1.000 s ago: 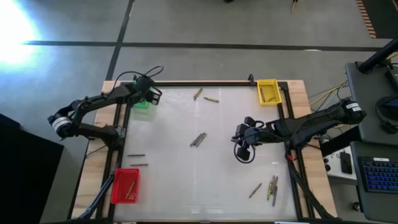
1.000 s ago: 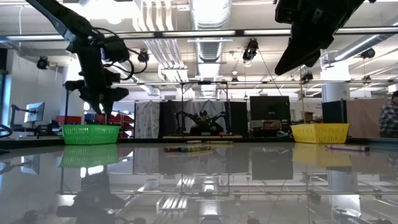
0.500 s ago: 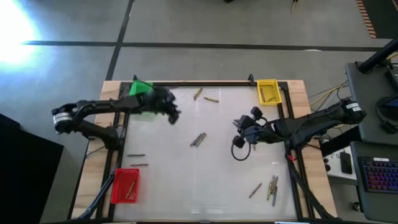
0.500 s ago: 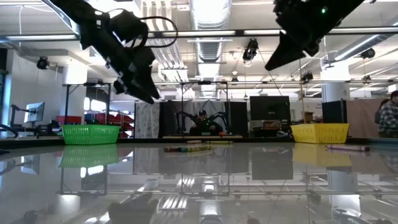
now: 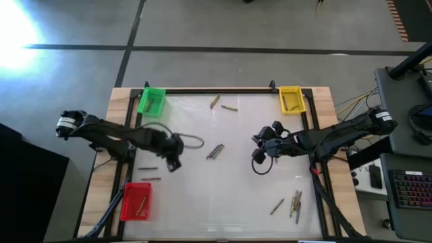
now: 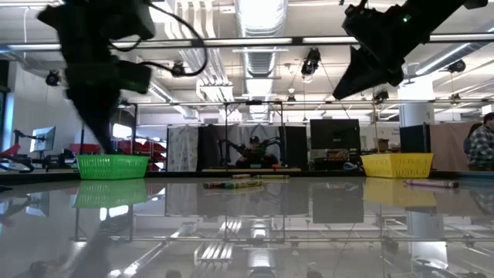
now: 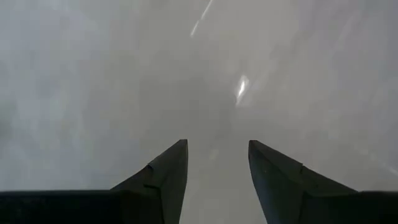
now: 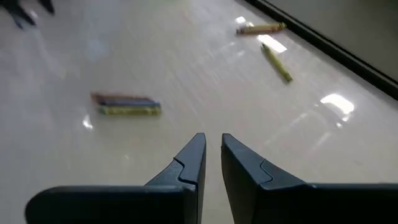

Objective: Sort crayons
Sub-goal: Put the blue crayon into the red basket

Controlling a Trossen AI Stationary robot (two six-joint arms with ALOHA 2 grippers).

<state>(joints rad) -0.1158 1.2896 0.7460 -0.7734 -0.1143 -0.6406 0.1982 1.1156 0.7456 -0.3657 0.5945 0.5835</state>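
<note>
Crayons (image 5: pixel 215 151), thin short sticks in olive, brown and grey-blue, lie scattered over the glossy white tabletop (image 5: pixel 223 196). A small cluster sits near the table's middle, between the two arms; the right wrist view shows it as three sticks side by side, touching. Two more crayons (image 5: pixel 223 104) lie near the far edge, between the green plastic bin (image 5: pixel 150 100) at the far left corner and the yellow plastic bin (image 5: pixel 290 98) at the far right corner. Two separate crayons (image 5: pixel 148 173) rest by the left edge, just beyond the red plastic bin (image 5: pixel 137 201) at the near left corner. Another group (image 5: pixel 290 202) lies toward the near right. Red and yellow bins each hold at least one stick.

Left gripper (image 5: pixel 173 160): above the table's left-centre, between the central cluster and the left-edge pair. Fingers (image 7: pixel 161 177) spread apart, nothing between them; only bare tabletop shows beyond them.

Right gripper (image 5: pixel 258 146): right of the central cluster, raised off the surface. Fingers (image 8: pixel 189 163) nearly pressed together, a thin gap only, nothing pinched.

A person (image 6: pixel 482 143) stands at the room's right edge in the low view.
</note>
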